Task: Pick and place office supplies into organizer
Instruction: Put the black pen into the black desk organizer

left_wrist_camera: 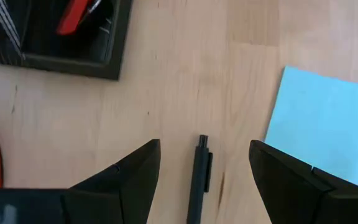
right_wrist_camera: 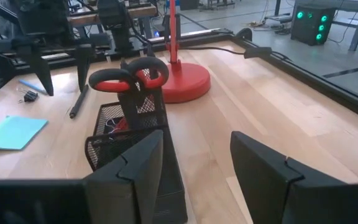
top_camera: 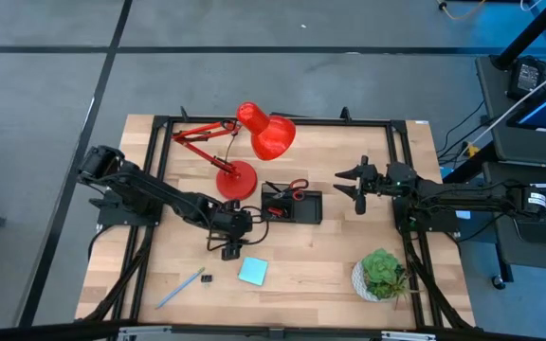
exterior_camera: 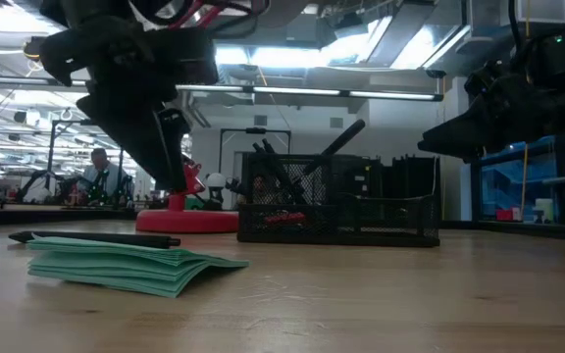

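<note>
Left gripper (top_camera: 229, 248) hung low over the table just in front of the organizer (top_camera: 292, 206), fingers (left_wrist_camera: 120, 180) spread wide, nothing between them but bare wood and a black pen (left_wrist_camera: 199, 180). The pen lay flat on the table (top_camera: 320, 265), centred in the gap, touching neither finger as far as the left wrist view showed. Released, not grasping.

Right gripper (top_camera: 356, 185) was held above the table to the right of the organizer, well apart from it. Its fingers (right_wrist_camera: 132, 171) stood parted, with nothing held.

The organizer, a black mesh tray, sat near the table's middle, just beside the round base of the red lamp (top_camera: 236, 180). Red-handled scissors (right_wrist_camera: 129, 76) stood upright in it, handles up. A small red piece (left_wrist_camera: 74, 15) lay in one compartment.

Teal sticky-note pad (top_camera: 252, 272) lay flat in front of the left gripper, just beside the pen. Light-blue pen (top_camera: 179, 288) lay farther toward the front left corner, a tiny black clip (top_camera: 207, 279) near its tip. Potted plant (top_camera: 382, 273) stood at front right.

Writing: none that can be read.
</note>
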`<state>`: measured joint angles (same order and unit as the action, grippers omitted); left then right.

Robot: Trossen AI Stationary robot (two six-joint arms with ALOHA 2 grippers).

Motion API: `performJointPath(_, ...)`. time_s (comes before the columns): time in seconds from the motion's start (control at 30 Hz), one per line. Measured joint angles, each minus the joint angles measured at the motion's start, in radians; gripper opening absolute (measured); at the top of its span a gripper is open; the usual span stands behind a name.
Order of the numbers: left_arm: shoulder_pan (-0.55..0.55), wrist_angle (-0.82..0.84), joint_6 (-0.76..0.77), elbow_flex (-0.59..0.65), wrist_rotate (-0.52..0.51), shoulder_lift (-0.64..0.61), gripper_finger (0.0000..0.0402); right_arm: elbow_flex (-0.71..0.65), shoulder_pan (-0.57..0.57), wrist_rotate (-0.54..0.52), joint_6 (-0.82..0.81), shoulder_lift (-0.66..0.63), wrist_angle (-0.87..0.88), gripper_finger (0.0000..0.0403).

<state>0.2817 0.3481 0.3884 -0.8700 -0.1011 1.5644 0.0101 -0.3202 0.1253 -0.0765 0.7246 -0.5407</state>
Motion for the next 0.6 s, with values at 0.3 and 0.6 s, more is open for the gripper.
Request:
performJointPath(0.3,-0.003,0.005,0.02,-0.002,0.019,0.036,0.0235,0.0,0.0,-0.003,0.005,0.0,0.0,0.019)
performJointPath(0.6,-0.002,0.1,-0.006,-0.069,0.024,0.082,0.0192,0.0,0.0,-0.003,0.028,0.0,0.0,0.0191)
